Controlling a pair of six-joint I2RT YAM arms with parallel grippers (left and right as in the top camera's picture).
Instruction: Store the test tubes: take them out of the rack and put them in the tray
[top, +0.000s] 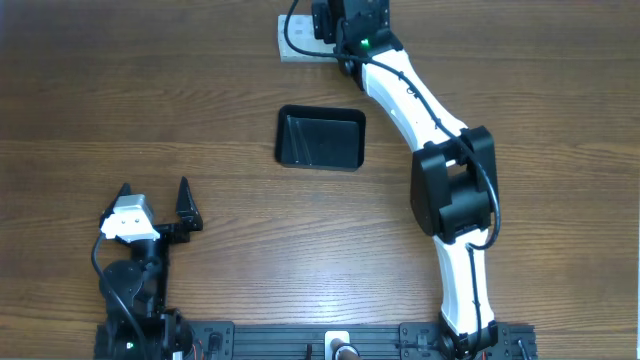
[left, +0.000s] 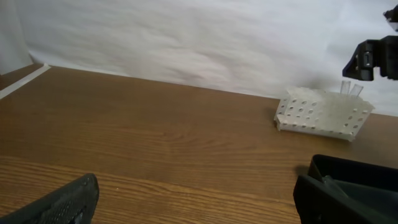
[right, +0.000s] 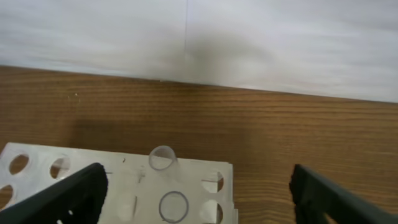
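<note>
The right gripper (right: 198, 177) is held open, its two fingers (right: 74, 193) spread wide with nothing gripped between them. It is poised above one end of the white rack (right: 118, 180), where two clear test tubes (right: 163, 158) are seen standing upright in neighbouring holes. The right arm (top: 440, 170) is stretched from its base up the table (top: 120, 80). It is bent at the elbow and angled leftward towards the far edge, where the rack is placed. The black tray (top: 320, 137) is set nearer the arm bases, near the rack but apart from it; whether anything lies in it cannot be told. The left gripper (top: 155, 192) is likewise open and empty. It is positioned low over the table's left side, close to its own base, with the left arm (top: 135, 275) folded back.
</note>
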